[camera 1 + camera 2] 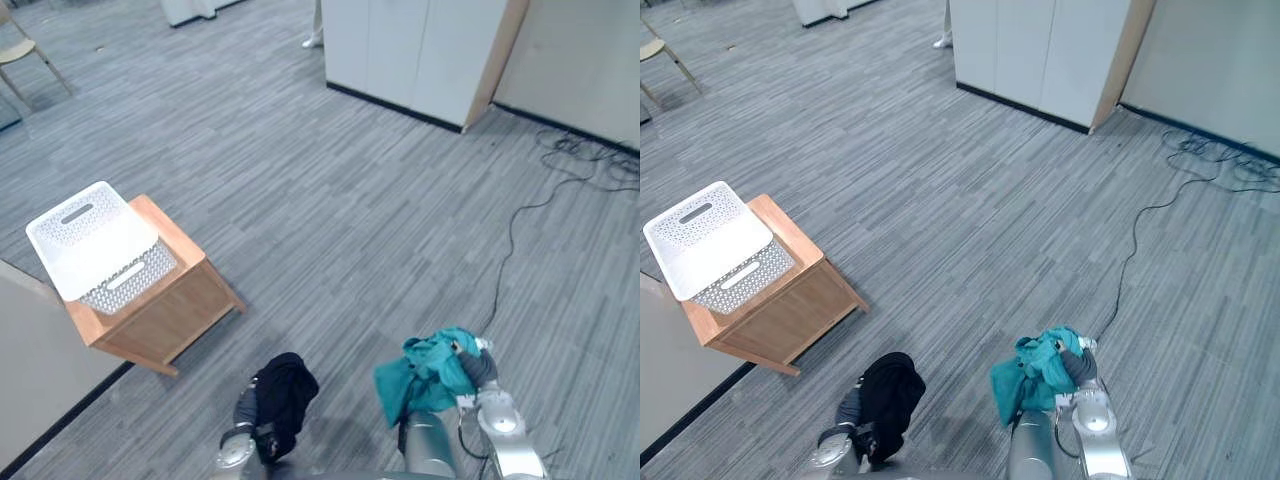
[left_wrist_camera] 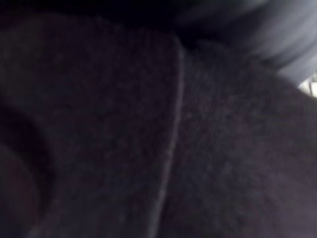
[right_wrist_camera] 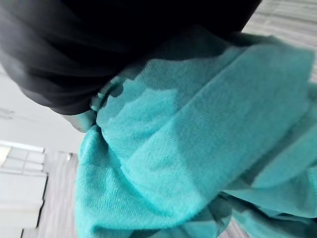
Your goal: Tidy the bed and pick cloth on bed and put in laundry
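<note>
Left hand (image 1: 244, 408) is under a draped black cloth (image 1: 285, 395), and I cannot tell its grip; right hand (image 1: 472, 368) is curled round a bunched teal cloth (image 1: 425, 375); the basket (image 1: 130, 280) sits on a stand (image 1: 170, 315) ahead and well left, nearer the left hand, but teal likely drops first.

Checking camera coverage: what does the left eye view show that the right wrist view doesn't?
The left eye view adds the white basket on its wooden stand, the black cloth on the left robot hand, and a floor cable. The right wrist view adds the teal cloth's weave and folds up close. Both share the teal cloth, bunched in the right robot hand, and grey carpet.
</note>
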Available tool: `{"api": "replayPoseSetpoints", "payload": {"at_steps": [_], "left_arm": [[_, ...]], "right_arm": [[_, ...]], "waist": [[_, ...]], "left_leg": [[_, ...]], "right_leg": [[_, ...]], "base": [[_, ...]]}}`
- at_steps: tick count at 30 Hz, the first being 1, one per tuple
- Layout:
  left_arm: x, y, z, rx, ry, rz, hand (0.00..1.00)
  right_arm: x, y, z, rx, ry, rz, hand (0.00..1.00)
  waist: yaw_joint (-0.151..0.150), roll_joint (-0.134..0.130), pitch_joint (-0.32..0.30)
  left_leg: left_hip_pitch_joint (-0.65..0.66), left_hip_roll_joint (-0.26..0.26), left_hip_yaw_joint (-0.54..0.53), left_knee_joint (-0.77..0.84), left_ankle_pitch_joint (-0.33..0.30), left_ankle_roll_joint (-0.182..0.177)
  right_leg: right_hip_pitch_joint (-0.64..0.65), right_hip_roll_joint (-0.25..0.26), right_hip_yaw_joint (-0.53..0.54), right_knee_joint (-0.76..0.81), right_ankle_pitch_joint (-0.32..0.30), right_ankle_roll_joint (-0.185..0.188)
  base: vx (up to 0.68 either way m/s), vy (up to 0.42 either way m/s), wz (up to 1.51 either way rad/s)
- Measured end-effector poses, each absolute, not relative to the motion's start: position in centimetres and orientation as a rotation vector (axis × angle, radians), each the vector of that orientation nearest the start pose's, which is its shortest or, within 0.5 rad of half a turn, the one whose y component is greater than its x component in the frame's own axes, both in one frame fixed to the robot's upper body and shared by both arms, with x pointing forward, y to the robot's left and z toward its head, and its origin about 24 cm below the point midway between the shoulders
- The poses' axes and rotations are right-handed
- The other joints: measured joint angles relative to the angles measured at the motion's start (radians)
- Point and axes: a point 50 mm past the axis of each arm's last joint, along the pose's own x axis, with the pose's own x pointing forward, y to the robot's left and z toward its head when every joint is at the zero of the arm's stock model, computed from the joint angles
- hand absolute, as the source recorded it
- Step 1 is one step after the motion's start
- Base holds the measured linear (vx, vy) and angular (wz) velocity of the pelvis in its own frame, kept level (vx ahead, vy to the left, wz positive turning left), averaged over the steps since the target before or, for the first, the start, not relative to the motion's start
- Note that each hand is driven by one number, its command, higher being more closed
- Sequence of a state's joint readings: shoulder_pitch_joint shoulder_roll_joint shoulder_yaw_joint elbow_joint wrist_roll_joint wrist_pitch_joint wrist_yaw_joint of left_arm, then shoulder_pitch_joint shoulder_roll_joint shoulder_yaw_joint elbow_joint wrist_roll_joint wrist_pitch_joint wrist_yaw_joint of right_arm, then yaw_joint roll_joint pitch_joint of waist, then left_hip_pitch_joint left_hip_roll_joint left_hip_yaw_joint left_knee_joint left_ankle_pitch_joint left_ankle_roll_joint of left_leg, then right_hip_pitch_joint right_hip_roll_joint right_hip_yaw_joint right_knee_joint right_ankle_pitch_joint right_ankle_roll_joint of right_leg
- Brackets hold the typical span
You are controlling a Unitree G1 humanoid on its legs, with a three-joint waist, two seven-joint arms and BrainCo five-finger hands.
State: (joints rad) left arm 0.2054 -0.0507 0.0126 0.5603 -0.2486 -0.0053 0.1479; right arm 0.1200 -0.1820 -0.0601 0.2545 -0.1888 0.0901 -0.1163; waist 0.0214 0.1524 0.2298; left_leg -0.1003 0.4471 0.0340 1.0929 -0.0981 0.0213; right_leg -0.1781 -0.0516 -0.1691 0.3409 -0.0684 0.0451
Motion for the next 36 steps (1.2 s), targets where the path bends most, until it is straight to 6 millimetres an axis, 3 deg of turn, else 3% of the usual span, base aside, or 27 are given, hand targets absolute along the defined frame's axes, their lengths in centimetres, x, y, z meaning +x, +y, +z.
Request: {"api": "replayPoseSetpoints", "payload": {"at_steps": [1, 2, 4, 6, 8, 9, 10, 11, 12, 13, 14, 15, 16, 17, 18, 20, 22, 24, 25, 26, 28, 29, 30, 31, 32, 34, 36], "left_arm": [[14.2, 15.1, -11.7, -0.262, 0.764, 0.294, 1.00], [14.1, 15.2, -11.6, -0.282, 0.756, 0.295, 1.00], [14.7, 15.3, -11.0, -0.303, 0.707, 0.300, 1.00], [15.3, 15.6, -10.6, -0.326, 0.674, 0.315, 1.00], [15.4, 16.0, -10.5, -0.343, 0.661, 0.328, 1.00], [15.5, 16.2, -10.5, -0.347, 0.658, 0.333, 1.00], [15.4, 16.5, -10.5, -0.349, 0.659, 0.347, 1.00], [15.2, 16.7, -10.6, -0.351, 0.665, 0.361, 1.00], [15.0, 17.1, -10.8, -0.362, 0.673, 0.387, 1.00], [15.1, 17.2, -10.8, -0.362, 0.671, 0.391, 1.00], [15.1, 17.3, -10.8, -0.363, 0.674, 0.394, 1.00], [15.0, 17.3, -10.8, -0.371, 0.677, 0.396, 1.00], [15.1, 17.2, -10.9, -0.380, 0.681, 0.396, 1.00], [15.1, 17.0, -10.8, -0.374, 0.687, 0.385, 1.00], [14.9, 17.0, -10.9, -0.362, 0.698, 0.381, 1.00], [14.3, 17.0, -11.2, -0.332, 0.720, 0.371, 1.00], [14.4, 17.1, -11.2, -0.301, 0.721, 0.346, 1.00], [15.3, 16.8, -11.3, -0.242, 0.733, 0.289, 1.00], [15.4, 16.8, -11.4, -0.229, 0.736, 0.282, 1.00], [15.4, 16.8, -11.5, -0.203, 0.744, 0.274, 1.00], [14.4, 17.5, -11.9, -0.158, 0.771, 0.276, 1.00], [13.0, 18.5, -12.1, -0.120, 0.796, 0.293, 1.00], [12.5, 18.7, -12.4, -0.116, 0.814, 0.302, 1.00], [12.2, 18.5, -12.6, -0.127, 0.826, 0.310, 1.00], [12.0, 17.5, -12.7, -0.167, 0.832, 0.315, 1.00], [11.3, 16.3, -13.0, -0.244, 0.853, 0.346, 1.00], [11.9, 16.0, -12.5, -0.278, 0.816, 0.362, 1.00]], "right_arm": [[20.9, -22.3, -3.8, -0.384, 0.433, -0.196, 1.00], [21.7, -21.9, -3.3, -0.384, 0.406, -0.183, 1.00], [22.8, -21.5, -2.5, -0.390, 0.364, -0.160, 1.00], [23.9, -21.5, -1.6, -0.402, 0.327, -0.152, 1.00], [24.3, -22.0, -1.1, -0.423, 0.309, -0.159, 1.00], [24.3, -22.1, -1.1, -0.432, 0.311, -0.162, 1.00], [24.3, -22.5, -1.2, -0.454, 0.318, -0.167, 1.00], [24.2, -22.3, -1.6, -0.454, 0.333, -0.163, 1.00], [23.9, -22.2, -2.0, -0.461, 0.353, -0.156, 1.00], [24.0, -22.1, -2.3, -0.463, 0.363, -0.156, 1.00], [23.9, -22.1, -2.5, -0.466, 0.371, -0.157, 1.00], [23.8, -21.9, -2.7, -0.458, 0.381, -0.153, 1.00], [23.7, -21.6, -2.9, -0.448, 0.387, -0.150, 1.00], [23.6, -21.3, -3.1, -0.443, 0.392, -0.141, 1.00], [23.2, -21.3, -3.3, -0.438, 0.401, -0.141, 1.00], [21.8, -21.4, -4.0, -0.433, 0.425, -0.145, 1.00], [21.0, -21.4, -3.8, -0.423, 0.406, -0.156, 1.00], [20.8, -21.9, -3.3, -0.409, 0.383, -0.189, 1.00], [20.7, -22.0, -3.3, -0.407, 0.383, -0.196, 1.00], [20.7, -21.9, -3.3, -0.401, 0.386, -0.200, 1.00], [20.6, -21.2, -3.5, -0.387, 0.388, -0.183, 1.00], [20.2, -20.6, -3.7, -0.392, 0.395, -0.148, 1.00], [20.2, -20.8, -3.7, -0.408, 0.397, -0.141, 1.00], [20.1, -20.9, -3.8, -0.428, 0.402, -0.132, 1.00], [20.4, -21.3, -3.5, -0.455, 0.391, -0.124, 1.00], [21.4, -20.7, -2.8, -0.479, 0.353, -0.085, 1.00], [21.8, -20.3, -2.6, -0.481, 0.337, -0.076, 1.00]], "waist": [[0.006, -0.009, 0.009], [0.026, -0.037, 0.022], [0.053, -0.063, 0.024], [0.073, -0.064, 0.024], [0.076, -0.067, 0.023], [0.075, -0.066, 0.022], [0.080, -0.079, 0.022], [0.087, -0.101, 0.007], [0.075, -0.127, -0.011], [0.085, -0.139, -0.012], [0.095, -0.145, -0.017], [0.102, -0.153, -0.022], [0.084, -0.154, -0.025], [0.059, -0.156, -0.025], [0.045, -0.156, -0.025], [0.040, -0.150, -0.029], [0.012, -0.138, -0.055], [-0.014, -0.129, -0.054], [-0.014, -0.128, -0.053], [-0.011, -0.130, -0.049], [-0.008, -0.136, -0.049], [-0.008, -0.154, -0.084], [-0.012, -0.135, -0.096], [-0.009, -0.102, -0.112], [-0.003, -0.054, -0.107], [0.006, -0.003, -0.078], [0.027, -0.026, -0.060]], "left_leg": [[-0.032, -0.019, -0.002, 0.058, -0.023, -0.008], [-0.081, -0.085, 0.019, 0.081, -0.064, -0.038], [-0.147, -0.167, 0.075, -0.021, -0.115, -0.084], [-0.234, -0.215, 0.162, -0.205, -0.136, -0.089], [-0.275, -0.225, 0.375, -0.500, -0.124, -0.090], [-0.269, -0.226, 0.501, -0.631, -0.101, -0.073], [-0.260, -0.228, 0.615, -0.707, -0.039, 0.023], [-0.240, -0.231, 0.691, -0.675, -0.014, 0.079], [-0.248, -0.230, 0.718, -0.613, -0.063, 0.197], [-0.246, -0.236, 0.700, -0.566, -0.119, 0.226], [-0.238, -0.242, 0.688, -0.556, -0.143, 0.219], [-0.219, -0.261, 0.648, -0.550, -0.170, 0.201], [-0.197, -0.296, 0.569, -0.562, -0.194, 0.180], [-0.158, -0.335, 0.484, -0.587, -0.203, 0.171], [-0.101, -0.368, 0.426, -0.626, -0.201, 0.165], [0.050, -0.415, 0.277, -0.730, -0.184, 0.136], [0.100, -0.426, 0.135, -0.797, -0.168, 0.110], [0.166, -0.410, -0.006, -0.877, -0.155, 0.064], [0.184, -0.403, -0.017, -0.886, -0.163, 0.048], [0.227, -0.381, -0.044, -0.888, -0.196, -0.006], [0.312, -0.334, -0.074, -0.891, -0.261, -0.068], [0.364, -0.291, -0.105, -0.879, -0.315, -0.106], [0.362, -0.250, -0.118, -0.830, -0.332, -0.118], [0.299, -0.188, -0.108, -0.675, -0.326, -0.115], [0.184, -0.106, -0.095, -0.420, -0.236, -0.073], [0.059, -0.003, -0.040, -0.146, -0.064, -0.031], [-0.018, -0.008, 0.104, -0.007, -0.096, -0.023]], "right_leg": [[0.047, 0.005, 0.000, -0.032, -0.002, -0.005], [0.143, 0.005, 0.004, -0.102, -0.004, -0.010], [0.224, 0.004, 0.009, -0.182, -0.007, -0.016], [0.285, 0.006, -0.013, -0.254, -0.022, -0.021], [0.348, 0.002, -0.075, -0.312, -0.055, 0.004], [0.382, 0.002, -0.108, -0.327, -0.078, 0.020], [0.420, -0.003, -0.135, -0.332, -0.115, 0.043], [0.446, -0.020, -0.163, -0.332, -0.128, 0.063], [0.473, -0.031, -0.221, -0.305, -0.136, 0.079], [0.457, -0.053, -0.244, -0.193, -0.146, 0.099], [0.432, -0.069, -0.243, -0.102, -0.146, 0.104], [0.379, -0.103, -0.235, 0.084, -0.117, 0.149], [0.305, -0.126, -0.205, 0.310, -0.032, 0.200], [0.225, -0.128, -0.153, 0.532, -0.054, 0.188], [0.182, -0.128, -0.133, 0.628, -0.093, 0.161], [0.116, -0.142, -0.133, 0.627, -0.151, 0.069], [0.004, -0.159, -0.127, 0.496, -0.200, 0.033], [-0.095, -0.189, -0.061, 0.103, -0.153, 0.075], [-0.103, -0.202, -0.044, 0.029, -0.124, 0.085], [-0.125, -0.232, -0.006, -0.105, -0.057, 0.116], [-0.132, -0.251, 0.024, -0.141, -0.030, 0.130], [-0.136, -0.225, 0.041, -0.086, -0.056, 0.129], [-0.146, -0.198, 0.038, -0.016, 0.005, 0.156], [-0.149, -0.157, 0.020, 0.050, 0.033, 0.143], [-0.115, -0.091, -0.018, 0.056, 0.045, 0.096], [-0.007, -0.011, -0.039, -0.019, 0.024, 0.050], [0.116, -0.004, -0.040, -0.106, 0.014, 0.013]], "base": [[0.64, -0.295, -0.28], [0.61, -0.272, -0.22], [0.59, -0.194, -0.22], [0.51, -0.052, 0.04], [0.61, 0.048, 0.57], [0.70, 0.122, 0.84], [0.62, 0.123, 0.78], [0.65, 0.104, 1.16], [0.68, 0.090, 1.21], [0.83, 0.174, 1.15], [0.69, 0.213, 0.77], [0.67, 0.272, 1.09], [0.65, 0.213, 1.86], [0.65, 0.159, 2.25], [0.67, 0.051, 2.30], [0.73, -0.063, 2.38], [0.62, -0.179, 2.30], [0.58, -0.316, 2.12], [0.59, -0.413, 1.65], [0.72, -0.588, 1.28], [0.62, -0.543, 1.08], [0.41, -0.401, 0.75], [0.69, -0.645, 0.84], [0.75, -0.745, 0.65], [0.71, -0.699, 0.41], [0.57, -0.501, -0.07], [0.49, -0.352, -0.06]]}}
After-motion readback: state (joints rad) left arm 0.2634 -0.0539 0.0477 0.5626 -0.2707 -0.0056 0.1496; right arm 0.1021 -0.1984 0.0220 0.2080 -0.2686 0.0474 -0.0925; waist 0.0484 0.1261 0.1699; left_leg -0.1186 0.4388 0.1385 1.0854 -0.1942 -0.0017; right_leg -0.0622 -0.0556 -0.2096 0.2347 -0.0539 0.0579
